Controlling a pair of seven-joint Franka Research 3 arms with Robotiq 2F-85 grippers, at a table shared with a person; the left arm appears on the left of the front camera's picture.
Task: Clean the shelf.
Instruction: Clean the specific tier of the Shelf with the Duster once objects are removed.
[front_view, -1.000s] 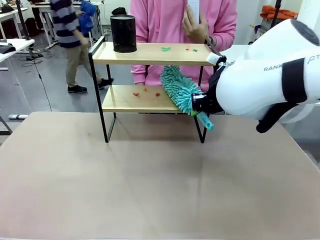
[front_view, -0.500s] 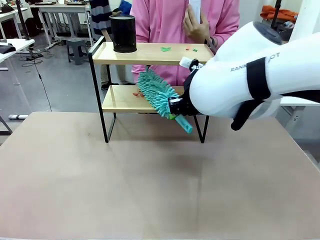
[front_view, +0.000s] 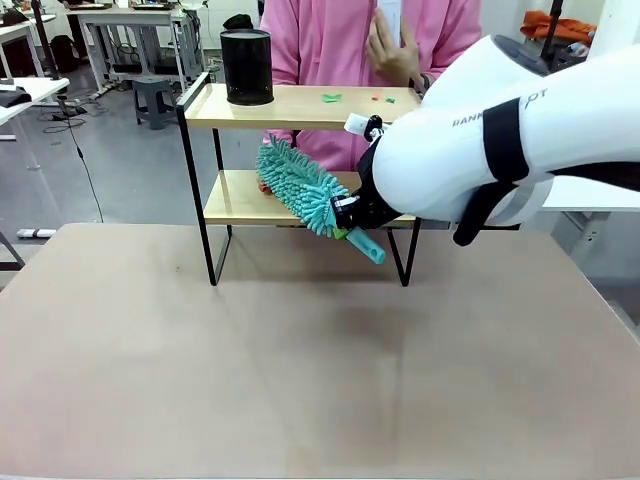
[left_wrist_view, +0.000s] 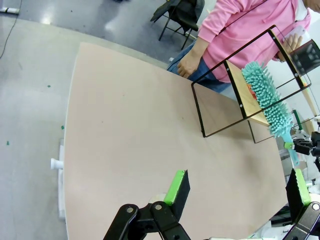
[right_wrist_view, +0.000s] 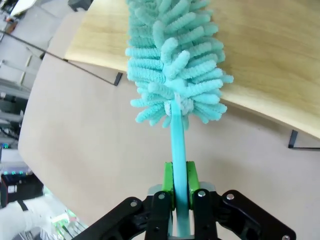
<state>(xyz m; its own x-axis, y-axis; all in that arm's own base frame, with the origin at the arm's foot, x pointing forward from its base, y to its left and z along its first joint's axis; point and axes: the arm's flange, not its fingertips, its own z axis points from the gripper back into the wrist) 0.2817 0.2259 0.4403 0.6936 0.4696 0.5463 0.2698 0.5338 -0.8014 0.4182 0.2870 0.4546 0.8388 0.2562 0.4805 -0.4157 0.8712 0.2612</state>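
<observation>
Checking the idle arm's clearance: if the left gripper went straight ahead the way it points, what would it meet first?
Most likely the bare tabletop, short of the shelf. The left gripper is open and nothing lies between its fingers and the table. Depth is hard to judge.

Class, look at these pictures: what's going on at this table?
The right gripper is shut on the handle of a teal duster, whose fluffy head lies over the lower board of the shelf. The top board carries a black canister and small scraps. The left gripper hangs open over the table. A person in pink stands behind the shelf.
</observation>
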